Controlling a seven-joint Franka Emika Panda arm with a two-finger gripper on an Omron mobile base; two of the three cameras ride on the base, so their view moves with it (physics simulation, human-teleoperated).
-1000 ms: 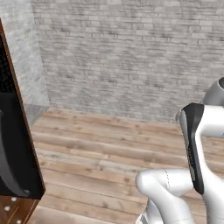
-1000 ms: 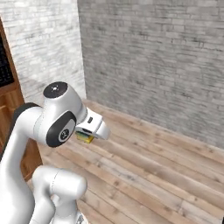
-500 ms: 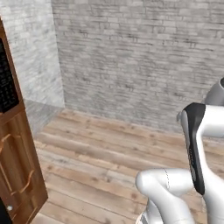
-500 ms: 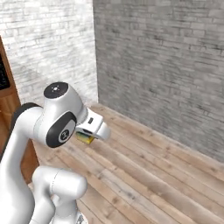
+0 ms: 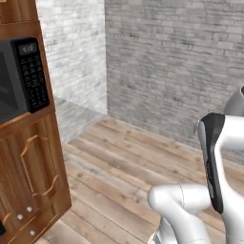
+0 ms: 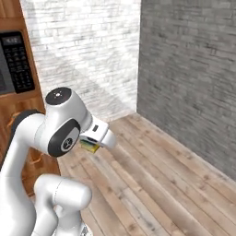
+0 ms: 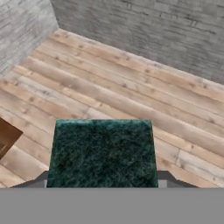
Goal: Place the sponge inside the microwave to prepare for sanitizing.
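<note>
1. Hand (image 6: 94, 143) pinches the sponge (image 7: 103, 153), green scrub layer facing the camera, carried above the wooden floor (image 7: 131, 87).
2. Microwave (image 5: 21, 78) sits far left, door open; placing remains.

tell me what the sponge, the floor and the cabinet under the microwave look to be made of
Sponge: a coarse, fibrous dark green scrub layer on yellow, probably foam. Floor: matte pale wood planks with visible seams. Cabinet: reddish-brown wood with raised panel trim, slightly glossy, under the black microwave.
</note>
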